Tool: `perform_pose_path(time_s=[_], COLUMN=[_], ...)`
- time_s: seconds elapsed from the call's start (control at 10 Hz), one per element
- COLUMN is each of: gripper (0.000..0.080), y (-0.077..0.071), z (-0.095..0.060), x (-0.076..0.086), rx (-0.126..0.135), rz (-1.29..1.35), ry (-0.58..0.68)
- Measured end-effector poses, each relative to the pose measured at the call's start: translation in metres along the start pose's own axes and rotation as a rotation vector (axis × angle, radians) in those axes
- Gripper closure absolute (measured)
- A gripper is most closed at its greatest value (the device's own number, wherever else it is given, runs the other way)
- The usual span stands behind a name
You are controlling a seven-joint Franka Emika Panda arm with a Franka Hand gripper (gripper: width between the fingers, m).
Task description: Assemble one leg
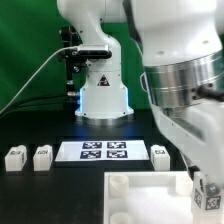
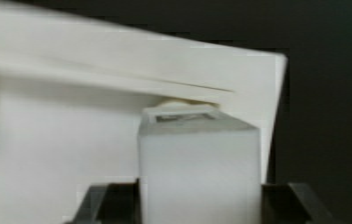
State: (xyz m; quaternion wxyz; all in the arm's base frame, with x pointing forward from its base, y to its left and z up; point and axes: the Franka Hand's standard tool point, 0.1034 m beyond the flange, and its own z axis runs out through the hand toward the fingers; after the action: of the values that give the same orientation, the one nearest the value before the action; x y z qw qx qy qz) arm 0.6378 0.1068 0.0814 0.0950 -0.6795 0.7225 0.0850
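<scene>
In the wrist view my gripper (image 2: 199, 205) is shut on a white leg (image 2: 199, 150), which stands upright between the two dark fingers (image 2: 112, 200). The leg's far end sits at the edge of the large white panel (image 2: 84, 110), next to a small notch there. In the exterior view the held leg (image 1: 208, 190) shows a tagged face at the lower right, over the panel's (image 1: 150, 195) right corner. The gripper itself is in view below the arm's flange. Three more legs lie on the black table: two on the exterior view's left (image 1: 14, 158) (image 1: 42, 156) and one on its right (image 1: 160, 155).
The marker board (image 1: 100, 151) lies flat in the middle of the table behind the panel. The robot base (image 1: 100, 95) stands at the back, with cables trailing to the exterior view's left. My arm (image 1: 185, 80) fills the exterior view's right side.
</scene>
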Motion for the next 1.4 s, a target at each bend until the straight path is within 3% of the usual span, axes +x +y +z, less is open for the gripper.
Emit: perform_pose_path(time_s=[0.2,0.4,0.5,0.6,0.7,0.8,1.3,1.4], gripper=[0.0505,0.0505,0.0447,0.0258,0.0258,0.0172,0.0150,0.0150], y=[0.001,0.001,0.002,0.003,0.006,0.010,0.009,0.011], z=[-0.001,-0.001,0.001,0.002,0.006,0.009,0.009,0.009], x=[-0.001,-0.002,-0.002,-0.003,-0.005,-0.007,-0.004,-0.004], rx=[-0.002,-0.004,-0.007,-0.008,0.001,-0.003,-0.007,-0.062], rz=[0.167,0.162,0.136,0.133,-0.008,-0.152,-0.728,-0.951], ry=[-0.009,-0.009,-0.009,-0.008,0.000,0.002,0.009,0.032])
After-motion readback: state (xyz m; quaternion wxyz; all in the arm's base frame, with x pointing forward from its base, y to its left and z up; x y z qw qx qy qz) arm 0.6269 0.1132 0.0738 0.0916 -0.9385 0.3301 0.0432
